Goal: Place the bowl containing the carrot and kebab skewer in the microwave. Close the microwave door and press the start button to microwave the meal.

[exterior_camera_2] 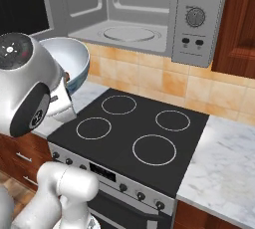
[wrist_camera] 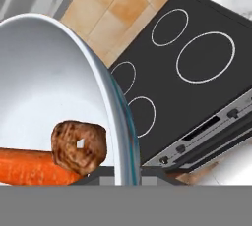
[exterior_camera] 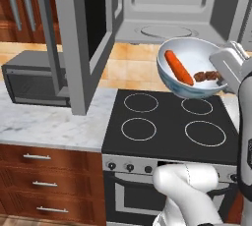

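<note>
We've got the bowl (exterior_camera: 189, 68) up in the air over the stove (exterior_camera: 170, 127), tipped a bit toward the left base camera so we can see right into it. The pincer (exterior_camera: 222, 75) has it by the rim on the right side in that view, and in the hand view the rim (wrist_camera: 120, 122) runs straight down to the spot between the tips, so it's clamped on the bowl's edge, though the fingers themselves are mostly hidden and we can't tell how narrow the gap is.

Inside the bowl, the carrot (exterior_camera: 178, 67) lies slanted across the middle, on the far side from the pincer. The skewer (exterior_camera: 207, 76) sits right next to the pincer, its brown chunks almost at the rim. In the hand view one meat chunk (wrist_camera: 78, 146) is right in front of us, touching the carrot (wrist_camera: 32, 167).

The microwave (exterior_camera_2: 149, 14) is up and beyond the pincer, cavity open, with the turntable (exterior_camera: 162, 31) showing above the bowl. So the bowl is below and in front of the opening, not inside. The door (exterior_camera: 81, 38) hangs wide open, well off to the side past the bowl. The control panel (exterior_camera_2: 196, 16) with its dial sits on the cavity's other side.

Beyond the door, a toaster oven (exterior_camera: 34, 80) sits on the counter (exterior_camera: 54, 122).
</note>
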Tool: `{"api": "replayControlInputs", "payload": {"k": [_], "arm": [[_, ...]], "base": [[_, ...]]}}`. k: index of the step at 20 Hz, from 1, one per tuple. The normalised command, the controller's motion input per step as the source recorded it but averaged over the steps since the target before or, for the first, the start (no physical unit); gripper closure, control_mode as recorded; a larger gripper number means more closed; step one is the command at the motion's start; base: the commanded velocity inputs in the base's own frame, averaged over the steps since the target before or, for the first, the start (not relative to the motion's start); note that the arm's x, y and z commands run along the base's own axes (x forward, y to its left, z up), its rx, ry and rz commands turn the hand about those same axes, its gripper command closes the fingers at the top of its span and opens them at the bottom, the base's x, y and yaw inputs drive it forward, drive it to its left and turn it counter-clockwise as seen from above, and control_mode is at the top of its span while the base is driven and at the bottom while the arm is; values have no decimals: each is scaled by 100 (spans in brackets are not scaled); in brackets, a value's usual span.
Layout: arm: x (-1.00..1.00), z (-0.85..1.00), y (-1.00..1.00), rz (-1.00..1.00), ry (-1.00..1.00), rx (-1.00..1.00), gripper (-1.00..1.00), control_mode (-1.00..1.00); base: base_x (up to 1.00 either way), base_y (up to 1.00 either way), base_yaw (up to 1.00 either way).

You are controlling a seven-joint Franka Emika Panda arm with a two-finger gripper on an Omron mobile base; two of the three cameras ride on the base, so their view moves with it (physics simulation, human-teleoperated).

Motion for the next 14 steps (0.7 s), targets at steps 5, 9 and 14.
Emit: {"api": "replayControlInputs", "payload": {"k": [5,9,14], "arm": [[16,33,-12,-9,-6,1,100,-100],[25,34,-11,-8,-10,0,100,-100],[31,33,-8,-8,-13,0,100,-100]], "base": [[0,0,0],[0,0,0],[0,0,0]]}}
